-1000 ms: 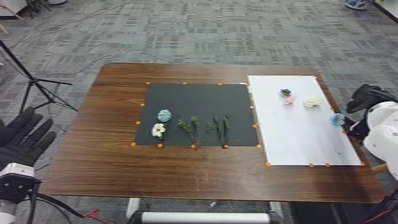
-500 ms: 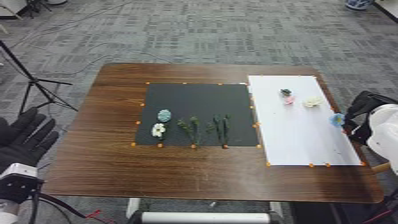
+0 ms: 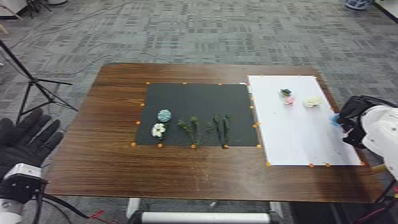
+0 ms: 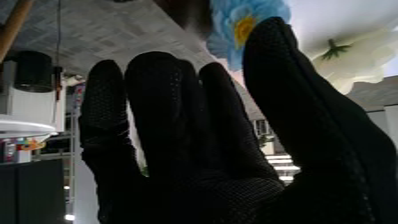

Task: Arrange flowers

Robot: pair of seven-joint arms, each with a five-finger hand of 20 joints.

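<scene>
Blue flower (image 3: 336, 120) noted at the outer long edge of the white sheet (image 3: 306, 142), on the right side of the counter (image 3: 178, 175); partly covered by the right hand (image 3: 358, 111) in the head view. From the right wrist, yellow centre and petals are seen beyond the thumb, the bloom cut off by the picture's edge and overlapped at the thumb tip. Right hand (image 4: 222, 195) held unclosed, fingers straight, thumb apart from them; whether the petals are touched cannot be told.

Farther in on the white sheet: cream flower (image 3: 312, 102), its green base seen from the wrist, part of the petals masked by the thumb. Pink flower (image 3: 289, 100) set beside a small dark piece (image 3: 285, 92), too small to be identified.

On the black mat (image 3: 200, 97): pale blue flower (image 3: 164, 115) and, just nearer, white flower (image 3: 158, 130). Leafy sprigs (image 3: 189, 129) and slimmer stems (image 3: 222, 131) laid alongside, fine ends hard to make out.

Left hand (image 3: 22, 145) held beside the counter, palm up, fingers spread, partly cut off by the view's left edge.
</scene>
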